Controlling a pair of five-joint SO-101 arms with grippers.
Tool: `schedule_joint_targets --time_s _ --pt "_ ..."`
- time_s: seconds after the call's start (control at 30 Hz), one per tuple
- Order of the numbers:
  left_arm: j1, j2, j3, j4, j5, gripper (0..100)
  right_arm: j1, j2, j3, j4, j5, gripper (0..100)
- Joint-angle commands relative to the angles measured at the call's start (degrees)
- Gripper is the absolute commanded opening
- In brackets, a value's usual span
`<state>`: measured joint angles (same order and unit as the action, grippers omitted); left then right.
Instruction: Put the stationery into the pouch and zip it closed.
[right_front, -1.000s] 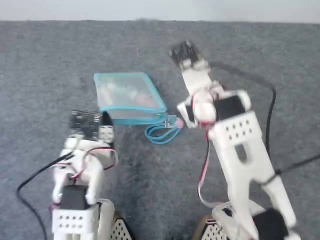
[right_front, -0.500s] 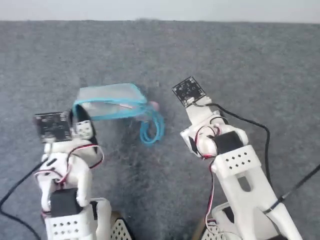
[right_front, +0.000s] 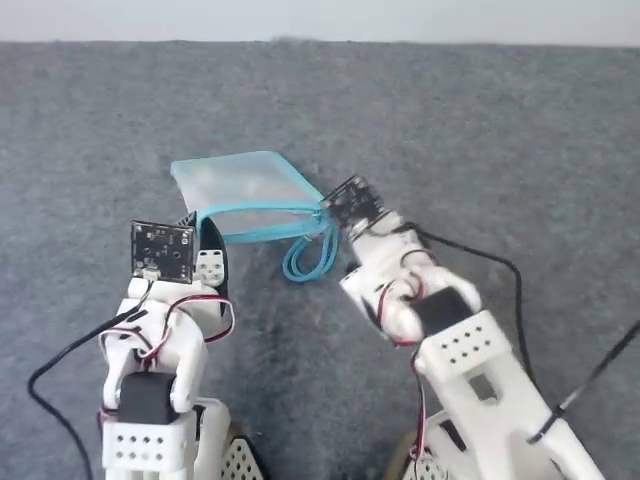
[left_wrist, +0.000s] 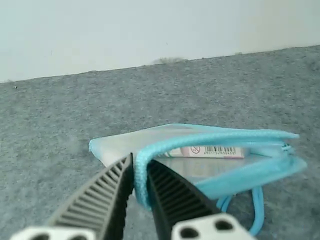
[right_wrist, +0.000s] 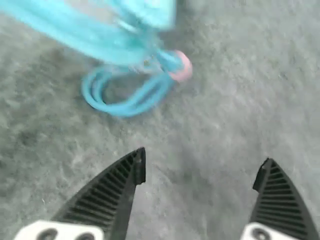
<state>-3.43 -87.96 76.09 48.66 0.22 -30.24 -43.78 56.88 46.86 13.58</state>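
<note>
**Left end effector pinches the pouch rim; right one gapes over the cord**

From above, the translucent pouch (right_front: 245, 185) with turquoise trim lies on the grey, carpet-textured worktop (right_front: 520, 130). It sits somewhat nearer the far edge than the near one, and a little toward the left edge. A turquoise cord loop (right_front: 305, 262) trails from its right-hand end onto the worktop. The left arm (right_front: 160, 350) comes up from the near edge, and the left end effector (right_front: 203, 222) meets the pouch at its near left corner. The right arm (right_front: 445, 335) also rises from the near edge and leans in, its wrist just beside the pouch's right-hand end, over the cord.

In the left wrist view, the left end effector (left_wrist: 140, 167) is clamped tight on the pouch's (left_wrist: 200, 145) turquoise rim, with the band squeezed between its two ribbed fingers (left_wrist: 107, 192). Through the clear side a stationery item (left_wrist: 207, 151) with a printed label shows inside. I cannot tell how far the zip is drawn.

In the right wrist view, the right end effector (right_wrist: 202, 157) is spread wide and grips nothing, with bare grey worktop (right_wrist: 240, 85) between its fingers. Beyond it lies the cord loop (right_wrist: 127, 95), with a pink bead (right_wrist: 181, 66) where the cord joins the pouch's (right_wrist: 145, 10) end. The fingertips are apart from both.
</note>
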Motion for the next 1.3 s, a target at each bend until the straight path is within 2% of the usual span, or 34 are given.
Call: schedule_joint_targets --time_s 0.0,0.1,0.37,0.63,0.97,1.13,1.27 --pt "-0.3 0.0 -0.7 -1.9 -0.4 1 -5.3 -0.7 3.4 -13.9 0.6 34.3" --pt "-0.4 0.0 0.0 -1.9 -0.4 1 -5.7 4.0 2.3 -18.2 0.6 34.3" --pt "-0.3 0.0 0.7 -2.3 -0.4 1 -5.3 22.5 -11.1 -19.0 0.6 34.3" --pt "0.2 0.0 0.8 -2.2 -0.4 1 1.9 37.8 -24.5 -19.0 0.5 34.3" --pt "0.2 0.0 0.9 -2.2 -0.4 1 2.8 49.0 -33.1 -19.0 0.3 33.6" --pt "0.2 0.0 0.9 -2.2 -0.4 1 4.4 48.2 -33.4 -18.3 -0.2 19.1" --pt "0.2 0.0 1.4 -2.2 -0.4 1 6.5 43.9 -33.6 -13.3 -4.5 4.1"
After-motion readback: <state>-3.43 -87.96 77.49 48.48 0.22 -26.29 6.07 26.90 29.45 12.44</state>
